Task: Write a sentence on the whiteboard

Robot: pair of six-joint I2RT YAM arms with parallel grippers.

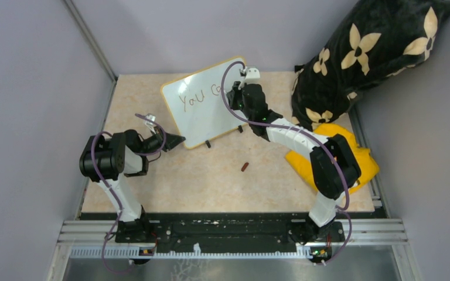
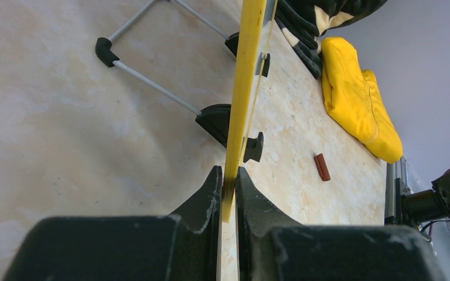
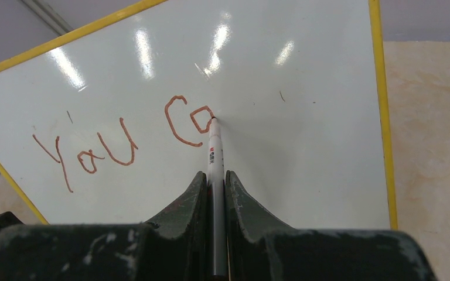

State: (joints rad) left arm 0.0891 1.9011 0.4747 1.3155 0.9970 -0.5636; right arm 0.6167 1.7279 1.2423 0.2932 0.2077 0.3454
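Observation:
The whiteboard (image 1: 205, 99) stands tilted on black feet at the back middle of the table, with a yellow frame. Reddish-brown writing (image 3: 123, 140) on it reads "You C" and part of another letter. My right gripper (image 3: 214, 175) is shut on a white marker (image 3: 214, 155) whose tip touches the board at the last letter; it also shows in the top view (image 1: 237, 93). My left gripper (image 2: 228, 175) is shut on the whiteboard's yellow edge (image 2: 243, 88) at its lower left corner, seen in the top view (image 1: 176, 140).
A small brown marker cap (image 1: 245, 167) lies on the table in front of the board. A yellow cloth (image 1: 351, 158) and a black flowered pillow (image 1: 363, 52) sit at the right. Grey walls close in the left, back and right.

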